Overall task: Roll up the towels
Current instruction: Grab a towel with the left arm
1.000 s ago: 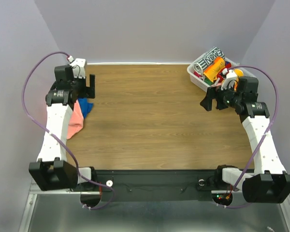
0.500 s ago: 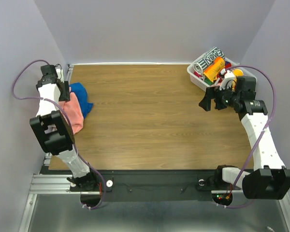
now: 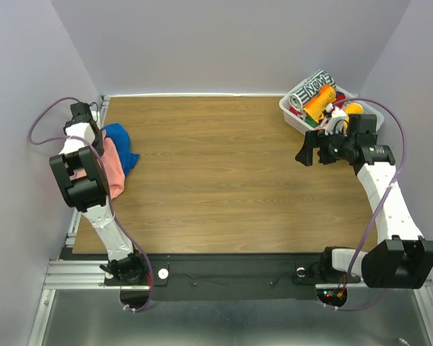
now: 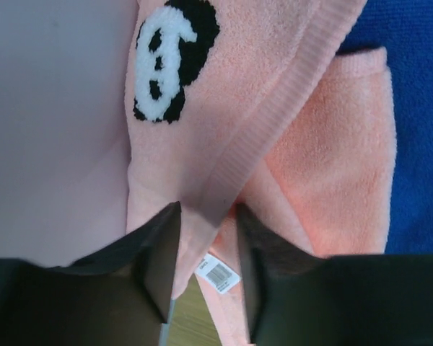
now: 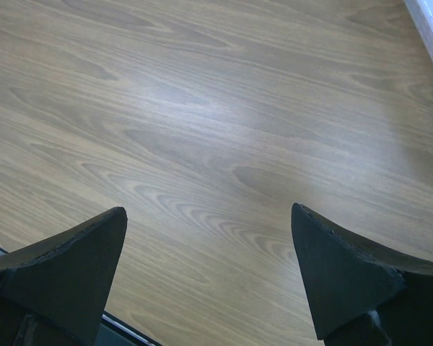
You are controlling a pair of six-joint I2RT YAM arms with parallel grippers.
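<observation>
The salmon pink towel point(image 3: 114, 171) lies crumpled at the table's left edge, partly on top of the royal blue towel point(image 3: 123, 141). In the left wrist view the pink towel point(image 4: 332, 144) fills the frame, with a black-and-white embroidered patch point(image 4: 169, 58), and the blue towel point(image 4: 418, 108) lies to its right. My left gripper point(image 4: 206, 209) straddles the pink towel's ribbed hem with its jaws half narrowed; a white label and bare wood show in the gap. My right gripper point(image 3: 305, 153) hovers open over bare wood point(image 5: 209, 216), holding nothing.
A white bin point(image 3: 292, 115) at the back right corner holds rolled towels: orange ones point(image 3: 321, 102) and a black-and-white patterned one point(image 3: 309, 88). The purple-grey wall point(image 4: 50, 130) stands close beside the left gripper. The left arm's links point(image 3: 83, 176) cover part of the pink towel.
The left arm has swung out to the table's left edge and come down on the pink towel, its jaws narrowing around the hem. The right arm has barely shifted.
</observation>
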